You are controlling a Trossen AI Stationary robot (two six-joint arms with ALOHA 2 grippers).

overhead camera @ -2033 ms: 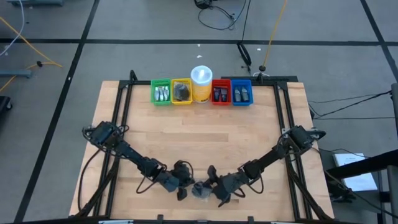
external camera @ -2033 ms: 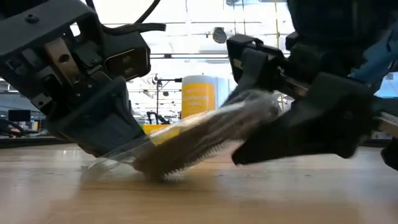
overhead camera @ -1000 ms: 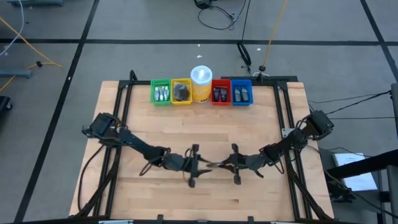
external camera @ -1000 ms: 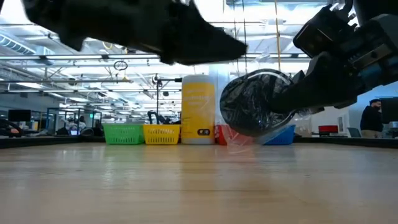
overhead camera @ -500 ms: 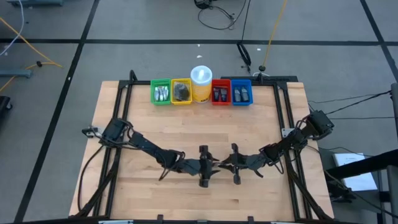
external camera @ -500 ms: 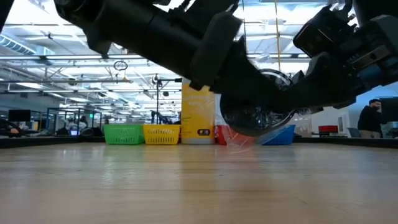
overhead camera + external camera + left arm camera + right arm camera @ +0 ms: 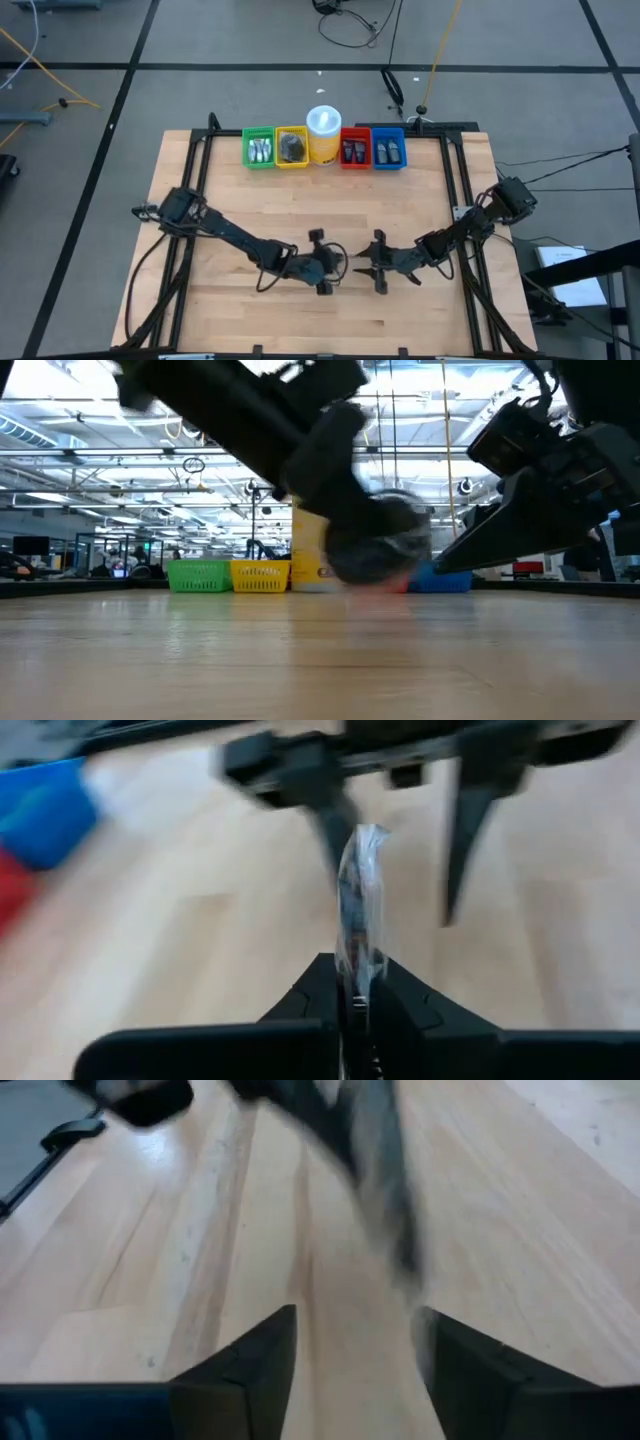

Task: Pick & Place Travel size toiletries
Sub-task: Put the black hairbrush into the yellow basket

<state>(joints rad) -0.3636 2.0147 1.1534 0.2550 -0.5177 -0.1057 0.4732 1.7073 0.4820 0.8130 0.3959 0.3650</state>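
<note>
Two dark arms, each ending in one hand: the left hand (image 7: 330, 268) and the right hand (image 7: 366, 266); one wrapped dark round disc (image 7: 358, 910) (edge-on in clear film) between the left hand's fingers; four bins along the counter's (image 7: 300, 210) far edge: one green bin (image 7: 259, 148), one yellow bin (image 7: 292, 147), one red bin (image 7: 355, 148), one blue bin (image 7: 389, 148); one white cylindrical container (image 7: 324, 133); their contents are too small to count.

No lettering, number or brand can be read anywhere. The yellow-based container (image 7: 318, 548) bears dark marks on its label, too blurred to make out.
</note>
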